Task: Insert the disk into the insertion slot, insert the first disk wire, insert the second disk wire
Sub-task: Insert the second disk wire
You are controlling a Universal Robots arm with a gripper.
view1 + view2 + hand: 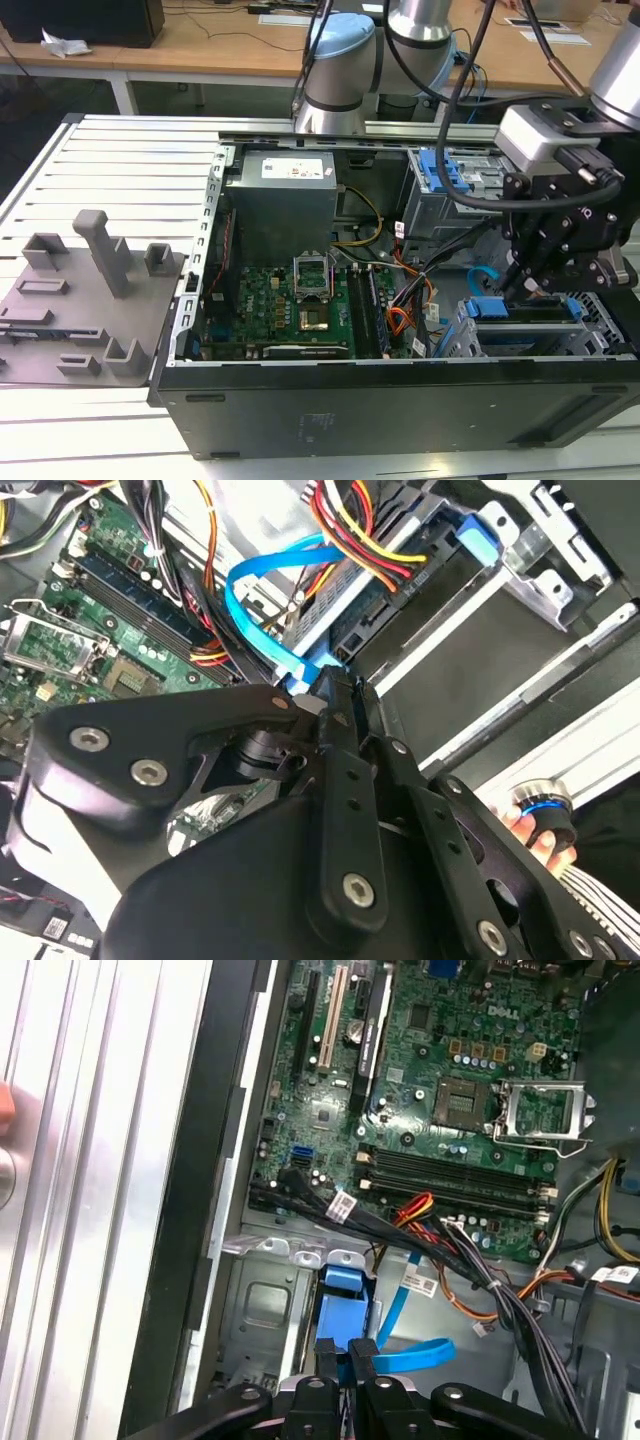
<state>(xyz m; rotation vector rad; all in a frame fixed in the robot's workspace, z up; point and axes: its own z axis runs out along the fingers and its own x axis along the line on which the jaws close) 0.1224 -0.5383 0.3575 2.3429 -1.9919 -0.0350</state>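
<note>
Gripping the Blue Cable at the Drive Cage

Pinching a thin section of the second disk wire [412, 1354], the claw [346, 1355] stood with its two black fingers drawn nearly together, directly over the end of the disk [339, 1305]. In the first wrist view, the fingertips met around the flat light-blue cable just where it passed the blue caddy end. In the second wrist view, the claw [335, 685] closed on the same cable, whose loop [262, 590] rose from the fingertips and curved back toward the drive.

The disk sat seated inside the insertion slot [262, 1305], with its blue caddy tab showing at the open end of the grey sheet-metal cage. In the exterior view, the claw [527, 285] hung above the insertion slot [520, 335] at the corner of the computer case [400, 400] toward the exterior view's right, and a short arc of the second disk wire [482, 275] showed just beside it.

An orange, red and yellow wire bundle [365, 540] ran down to the rear of the drive, close to the blue loop. A black cable bundle [480, 1280] crossed between the cage and the motherboard [440, 1070]. A taller cage with a blue latch [445, 180] stood behind the claw in the exterior view. The open case rested on a ribbed aluminium desk [130, 160], with a grey fixture plate [80, 300] well apart on the exterior view's left.
</note>
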